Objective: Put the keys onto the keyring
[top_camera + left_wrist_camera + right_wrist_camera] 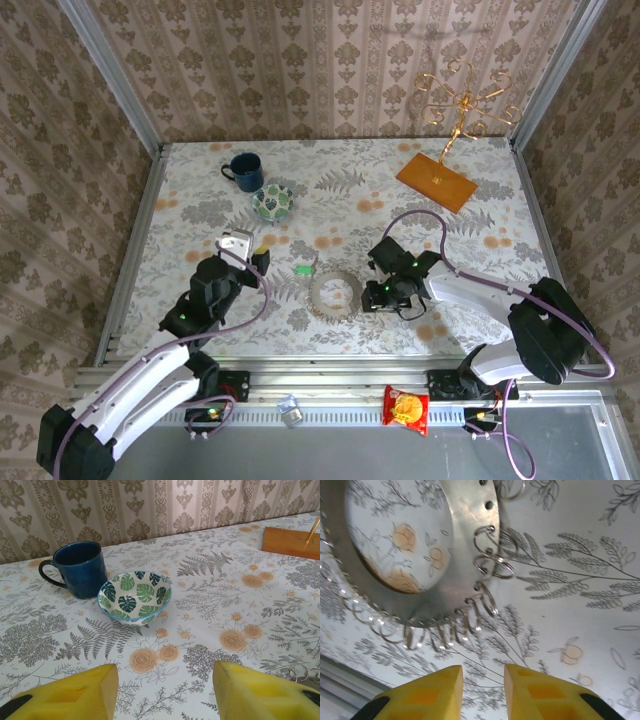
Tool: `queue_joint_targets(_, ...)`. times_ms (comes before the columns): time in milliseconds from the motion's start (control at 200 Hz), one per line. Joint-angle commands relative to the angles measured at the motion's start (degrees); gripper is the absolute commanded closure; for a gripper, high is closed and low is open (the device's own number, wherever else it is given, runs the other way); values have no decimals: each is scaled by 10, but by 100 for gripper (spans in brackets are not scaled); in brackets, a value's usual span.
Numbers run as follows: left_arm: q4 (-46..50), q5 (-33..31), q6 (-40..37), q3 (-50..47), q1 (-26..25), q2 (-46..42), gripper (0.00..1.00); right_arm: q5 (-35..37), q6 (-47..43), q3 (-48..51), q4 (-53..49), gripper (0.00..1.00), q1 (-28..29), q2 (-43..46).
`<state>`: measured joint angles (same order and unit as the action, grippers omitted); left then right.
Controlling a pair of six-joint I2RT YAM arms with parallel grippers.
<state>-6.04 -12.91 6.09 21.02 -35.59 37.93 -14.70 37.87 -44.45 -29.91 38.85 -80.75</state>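
From above, the keyring (335,293) lies flat on the flowered table (200,215), near its front edge and between the two arms. A green-tagged key (303,270) lies just beside the ring's far left rim; its metal is too small to make out. The right end effector (370,294) sits low at the ring's right edge, and the left end effector (258,256) hangs well left of the ring. A blue mug (243,172) and a leaf-patterned bowl (272,203) stand farther back, and a gold hook stand (440,178) rises on an orange base at the back right. In the left wrist view, the left end effector (165,695) is spread wide with only bare table between its yellow fingers (75,695); the mug (80,569) and bowl (134,597) stand ahead, almost touching. In the right wrist view, the right end effector (483,692) shows a narrow gap holding nothing, just short of the keyring (470,555), whose edge carries many small wire loops (487,602).
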Motion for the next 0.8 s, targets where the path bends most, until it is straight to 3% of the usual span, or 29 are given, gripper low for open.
queue_joint_targets(0, -11, 8, 15, -2, -3, 1, 47, -27, 32, -6, 30, 74, -3, -17)
queue_joint_targets(355, -16, 10, 15, -2, -4, 9, 47, -27, 27, -11, 53, 82, -7, -59)
queue_joint_targets(795, -20, 10, 15, -1, -4, 12, 47, -21, 25, -13, 68, 81, -11, -85)
